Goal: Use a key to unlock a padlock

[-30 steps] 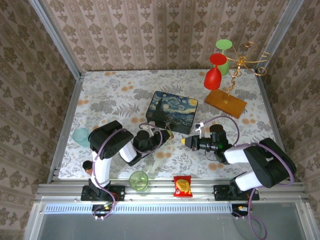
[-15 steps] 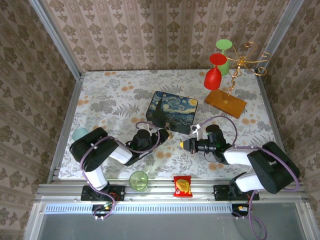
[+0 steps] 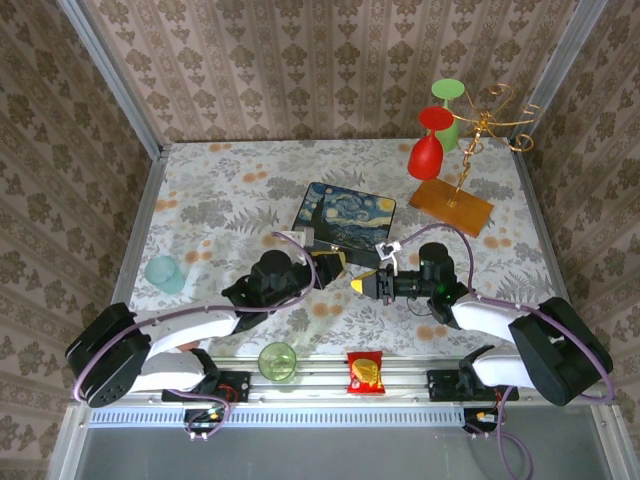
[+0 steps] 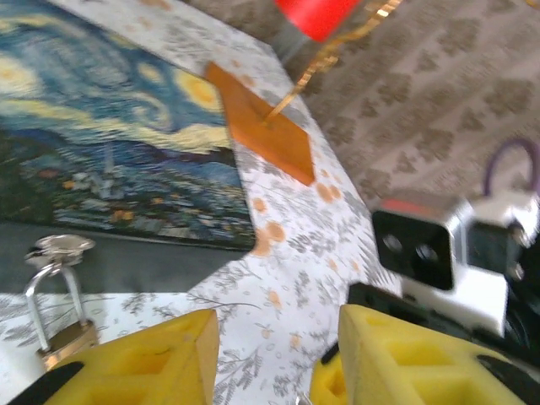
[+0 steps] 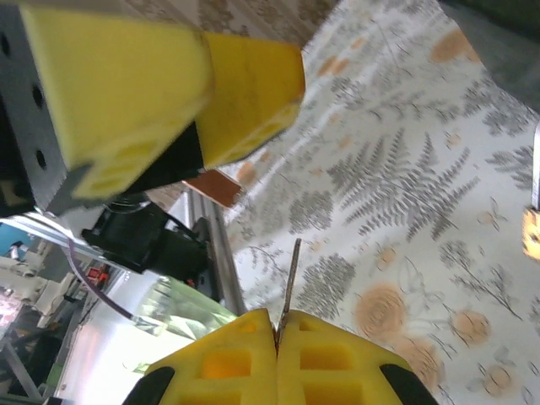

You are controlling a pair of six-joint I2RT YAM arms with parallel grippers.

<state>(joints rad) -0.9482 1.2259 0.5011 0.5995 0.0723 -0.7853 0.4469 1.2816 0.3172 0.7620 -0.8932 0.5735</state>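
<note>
Padlock (image 4: 61, 333) sits at the front edge of the box (image 4: 101, 160), just outside the open, empty left tool (image 4: 274, 367). Right tool (image 5: 277, 327) pinches what looks like the key (image 5: 292, 274). Steady the lock's body first, then line the blade up with the keyhole.

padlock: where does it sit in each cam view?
Top external: padlock at the painted box's near side, tiny.
Left wrist: lower left, at the box's front side.
Right wrist: probably the blurred brass blob at the right edge.
Shared landmark: the painted box, top and left wrist.
</note>
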